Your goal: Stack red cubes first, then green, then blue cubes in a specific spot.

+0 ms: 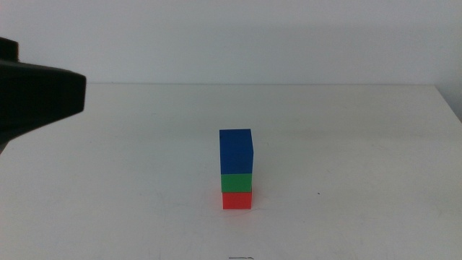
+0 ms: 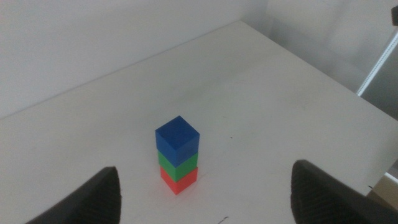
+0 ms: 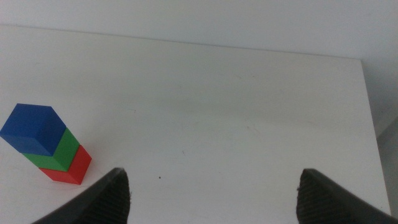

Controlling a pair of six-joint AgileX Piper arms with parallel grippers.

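Observation:
A three-cube stack stands on the white table. The red cube (image 1: 237, 200) is at the bottom, the green cube (image 1: 237, 182) sits on it, and the blue cube (image 1: 237, 150) is on top. The left wrist view shows the same stack: blue (image 2: 178, 140), green (image 2: 177, 167), red (image 2: 179, 179). My left gripper (image 2: 205, 180) hangs open above and back from it, touching nothing. The right wrist view has the blue (image 3: 34, 129), green (image 3: 56, 154) and red (image 3: 68, 169) cubes far off to one side. My right gripper (image 3: 212, 174) is open and empty.
The dark body of the left arm (image 1: 36, 94) reaches in at the upper left of the middle view. The white table (image 1: 346, 144) ends at a far edge against a pale wall. Its right edge (image 3: 370, 118) shows in the right wrist view.

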